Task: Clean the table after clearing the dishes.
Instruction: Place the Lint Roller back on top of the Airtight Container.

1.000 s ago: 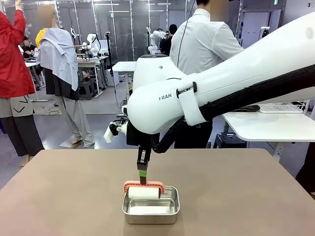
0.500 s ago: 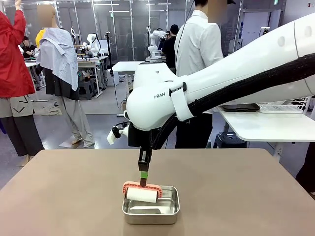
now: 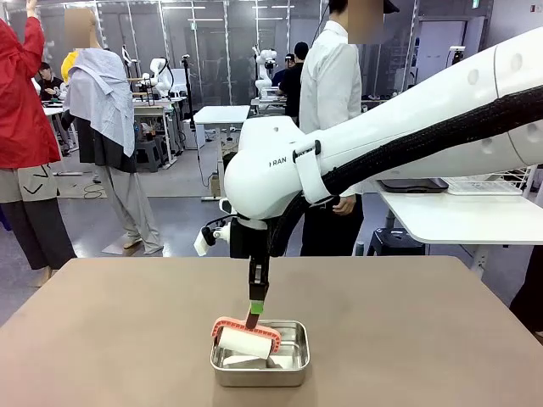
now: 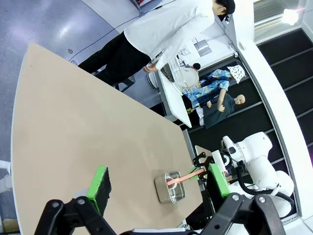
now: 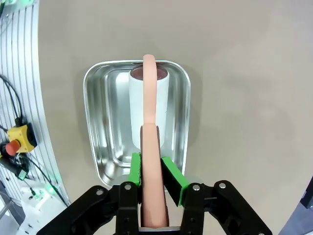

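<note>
Salmon-handled roller (image 3: 244, 337), clamped in the right gripper (image 3: 255, 311), has tilted within the pan (image 3: 260, 354), suggesting lowering into it.

A thick white robot arm (image 3: 407, 127) with smooth, rounded glossy shells ends in a bulbous joint printed with dark grey letters. A black ribbed cable sleeve (image 3: 424, 140) runs along its underside, bound by a white strap with a black clip. Small round caps dot the upper shell. Below the joint sits a black wrist block with a small white camera housing. The right gripper (image 5: 150, 171) has a matte black linked frame with silver pivot screws and bright green pads (image 5: 135, 169). The left gripper (image 4: 159, 183) has the same black linkages and green pads (image 4: 101, 182).
</note>
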Controlling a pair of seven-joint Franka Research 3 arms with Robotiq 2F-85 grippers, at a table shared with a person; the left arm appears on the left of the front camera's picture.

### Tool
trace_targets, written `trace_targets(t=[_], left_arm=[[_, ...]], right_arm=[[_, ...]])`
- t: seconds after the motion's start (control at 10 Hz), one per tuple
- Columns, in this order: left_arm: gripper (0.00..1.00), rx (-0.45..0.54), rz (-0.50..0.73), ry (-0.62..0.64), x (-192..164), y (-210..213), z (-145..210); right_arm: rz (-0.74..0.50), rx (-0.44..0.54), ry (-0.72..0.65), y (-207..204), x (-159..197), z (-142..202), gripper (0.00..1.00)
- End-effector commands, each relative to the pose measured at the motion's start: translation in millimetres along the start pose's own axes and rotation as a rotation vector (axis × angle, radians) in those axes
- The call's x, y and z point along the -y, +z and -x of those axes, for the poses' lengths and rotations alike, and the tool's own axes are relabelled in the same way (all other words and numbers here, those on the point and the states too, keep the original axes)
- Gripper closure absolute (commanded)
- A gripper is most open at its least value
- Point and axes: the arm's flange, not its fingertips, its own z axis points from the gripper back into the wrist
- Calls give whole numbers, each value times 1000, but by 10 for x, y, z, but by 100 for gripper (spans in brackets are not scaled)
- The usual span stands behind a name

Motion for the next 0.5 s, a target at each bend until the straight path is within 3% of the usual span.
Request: trace_targets(t=[0.0, 0.4], left_arm=[[0, 16, 20, -14, 15, 20, 28], [0, 16, 20, -14, 15, 20, 28]], right_arm=[[-24, -23, 51, -34, -66, 16, 77], [-6, -17, 41, 117, -124, 176, 77]])
